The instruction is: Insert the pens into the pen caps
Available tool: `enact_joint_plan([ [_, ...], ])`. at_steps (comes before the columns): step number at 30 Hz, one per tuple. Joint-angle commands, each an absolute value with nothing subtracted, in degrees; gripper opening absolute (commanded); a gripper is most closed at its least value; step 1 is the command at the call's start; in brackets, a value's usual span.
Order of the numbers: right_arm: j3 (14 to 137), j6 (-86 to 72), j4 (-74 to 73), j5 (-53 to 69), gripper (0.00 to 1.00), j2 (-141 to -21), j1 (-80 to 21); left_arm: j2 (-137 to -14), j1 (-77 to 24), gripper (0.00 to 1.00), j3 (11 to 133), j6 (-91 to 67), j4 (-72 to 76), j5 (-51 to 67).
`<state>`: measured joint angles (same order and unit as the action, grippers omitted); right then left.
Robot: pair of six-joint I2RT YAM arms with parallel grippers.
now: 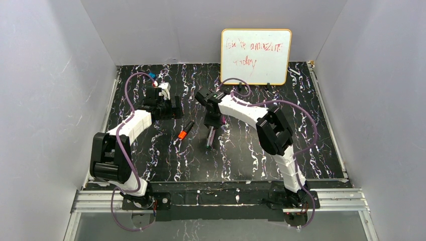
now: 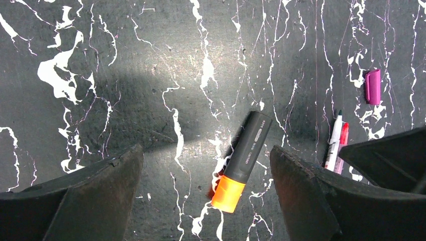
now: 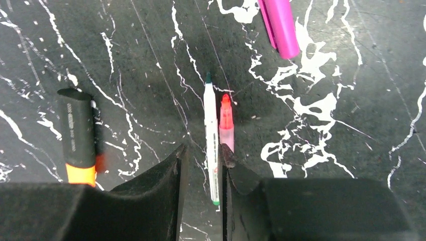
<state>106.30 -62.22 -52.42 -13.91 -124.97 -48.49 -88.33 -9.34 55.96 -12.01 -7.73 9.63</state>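
Capping appears unstarted: right gripper [image 3: 203, 150], narrowly parted, straddles the white pen [image 3: 211, 130] beside the pink marker [image 3: 226, 128]; left gripper [image 2: 206, 153] hangs spread wide near the black-orange marker [image 2: 248, 148]; magenta cap [image 3: 281, 25] lies apart, unused.

The whole table [image 1: 301, 150] is seen from above and behind the arm bases [image 1: 136, 193], looking toward the far wall [image 1: 166, 30]. From each wrist the marbled surface is viewed close and steeply downward, past that wrist's own fingers [image 2: 85, 201]. The black-and-orange marker [image 2: 243, 160], white pen [image 3: 211, 130], pink pen [image 3: 226, 125] and magenta cap [image 3: 281, 25] are shared by both wrist views, which apparently face much the same way.
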Motion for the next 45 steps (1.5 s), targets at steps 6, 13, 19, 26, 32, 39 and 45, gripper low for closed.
enact_joint_plan([
  [6, 108.51, -62.33, -49.22, -13.30, 0.36, -128.05, -47.74, -85.78, -9.23, 0.93, 55.44, -11.69, -8.17, 9.84],
  [13, 107.08, -61.80, -47.86, -12.91, 0.36, -127.88, -47.12, -85.96, -9.23, 0.93, 55.54, -11.62, -8.17, 9.74],
  [19, 106.39, -61.33, -47.94, -13.43, 0.36, -126.52, -47.00, -85.96, -9.23, 0.93, 55.52, -11.19, -8.50, 9.36],
  [26, 93.08, -54.37, -44.28, -14.01, 0.39, -111.42, -43.02, -85.78, -9.23, 0.93, 55.48, -10.99, -8.30, 9.76],
  [32, 79.04, -47.45, -41.22, -12.46, 0.39, -100.37, -38.61, -85.85, -9.23, 0.93, 55.42, -11.12, -8.06, 10.54],
  [39, 73.17, -45.79, -38.47, -9.11, 0.35, -100.88, -38.50, -86.31, -9.23, 0.93, 55.47, -11.00, -8.22, 10.65],
  [45, 68.59, -46.23, -34.27, -7.43, 0.37, -102.56, -38.08, -86.39, -9.23, 0.93, 55.33, -10.74, -8.43, 10.28],
])
